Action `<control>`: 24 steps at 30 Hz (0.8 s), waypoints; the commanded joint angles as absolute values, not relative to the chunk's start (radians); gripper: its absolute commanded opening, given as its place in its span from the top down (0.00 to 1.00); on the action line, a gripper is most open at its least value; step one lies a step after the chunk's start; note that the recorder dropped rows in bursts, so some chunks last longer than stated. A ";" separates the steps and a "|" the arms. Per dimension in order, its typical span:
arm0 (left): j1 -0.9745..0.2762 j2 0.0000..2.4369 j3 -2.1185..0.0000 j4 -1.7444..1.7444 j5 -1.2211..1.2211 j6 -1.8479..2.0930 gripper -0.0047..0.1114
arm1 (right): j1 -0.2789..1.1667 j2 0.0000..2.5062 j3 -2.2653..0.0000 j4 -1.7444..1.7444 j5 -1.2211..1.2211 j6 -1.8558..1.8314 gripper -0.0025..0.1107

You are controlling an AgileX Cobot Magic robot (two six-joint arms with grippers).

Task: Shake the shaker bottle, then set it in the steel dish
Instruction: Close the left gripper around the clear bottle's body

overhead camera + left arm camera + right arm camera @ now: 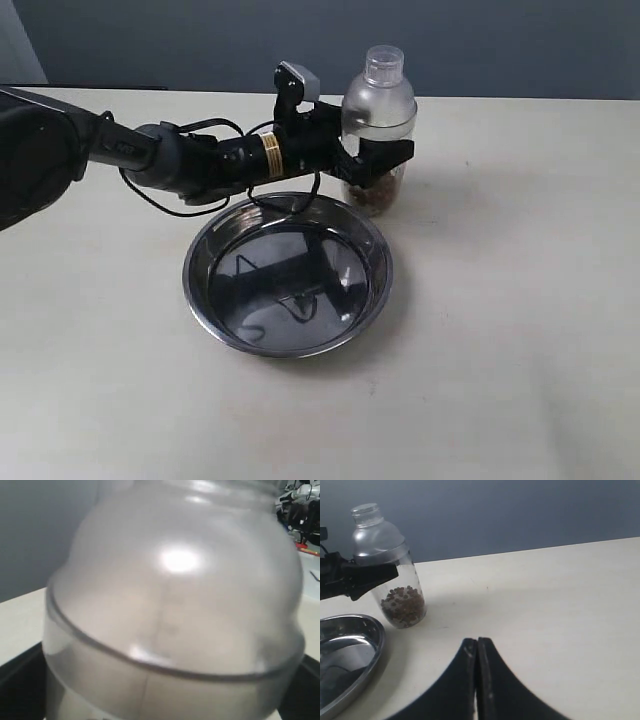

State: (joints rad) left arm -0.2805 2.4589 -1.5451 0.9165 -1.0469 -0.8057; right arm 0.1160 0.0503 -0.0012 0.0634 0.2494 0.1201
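1. Shaker bottle (378, 105): clear body, frosted domed lid, small cap on top. It is upright at the far side of the table (520, 320), just behind the far rim of the steel dish and outside it. Brown bits lie heaped in its bottom part. In the right wrist view the shaker bottle (395, 587) has its base at table level; whether it rests there or is barely raised cannot be told.
2. Left gripper (385, 158): reaches in from the left, with its fingers (398, 152) open around the bottle's body just below the lid seam and above the brown bits. One dark finger (370, 577) crosses the near face of the bottle. In the left wrist view the frosted lid of the shaker bottle (175, 605) fills nearly the whole frame, with dark finger edges at the lower corners.
3. Steel dish (197, 300): round, shallow and shiny, at mid-table, holding nothing but reflections. Its rim passes just in front of the bottle's base. In the right wrist view, the steel dish (372, 645) lies beside the bottle.
4. Right gripper (477, 644): fingers pressed together with nothing between them, high over bare table, well apart from the bottle and dish.
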 commanded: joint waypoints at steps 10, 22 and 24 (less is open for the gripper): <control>-0.284 2.479 -1.552 0.924 -1.001 -0.834 0.05 | 0.118 0.054 0.000 0.063 0.238 0.117 0.99; -0.291 2.479 -1.552 0.909 -0.983 -0.834 0.18 | 0.118 0.054 0.000 0.063 0.236 0.117 0.99; -0.291 2.479 -1.552 0.909 -1.008 -0.834 0.33 | 0.118 0.054 0.000 0.063 0.236 0.117 0.99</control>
State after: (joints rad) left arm -0.2874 2.4774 -1.5474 0.9220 -0.9821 -0.8270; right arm 0.1160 0.0503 -0.0012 0.0634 0.2494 0.1201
